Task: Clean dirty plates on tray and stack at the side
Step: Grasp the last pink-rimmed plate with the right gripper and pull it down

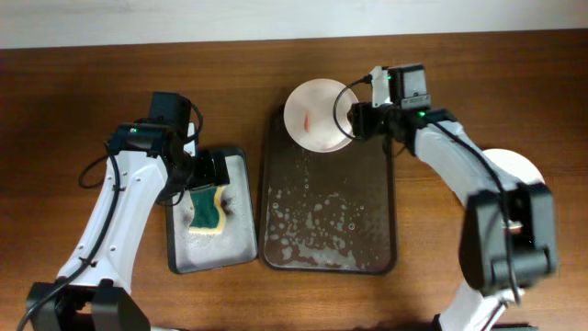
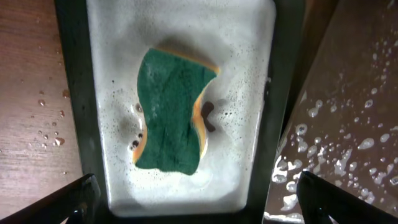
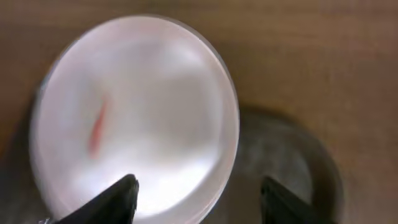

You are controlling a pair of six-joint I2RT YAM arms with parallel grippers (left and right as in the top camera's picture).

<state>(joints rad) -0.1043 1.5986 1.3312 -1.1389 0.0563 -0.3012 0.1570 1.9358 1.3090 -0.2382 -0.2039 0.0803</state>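
One white plate (image 1: 317,115) with a red smear lies at the far end of the large dark brown tray (image 1: 329,230), overhanging its far rim. My right gripper (image 1: 352,119) is open at the plate's right edge. In the right wrist view its fingers (image 3: 199,199) straddle the rim of the plate (image 3: 143,106), one over the plate and one over the tray (image 3: 280,162). Another white plate (image 1: 513,165) lies on the table at the right, partly hidden by the right arm. My left gripper (image 1: 209,179) is open and empty above the sponge.
A green and yellow sponge (image 1: 208,210) lies in foam in the small grey-bottomed tray (image 1: 241,165) left of the big tray. The left wrist view shows the sponge (image 2: 174,112), the small tray's rim (image 2: 283,93) and the big tray's wet, sudsy floor (image 2: 354,124).
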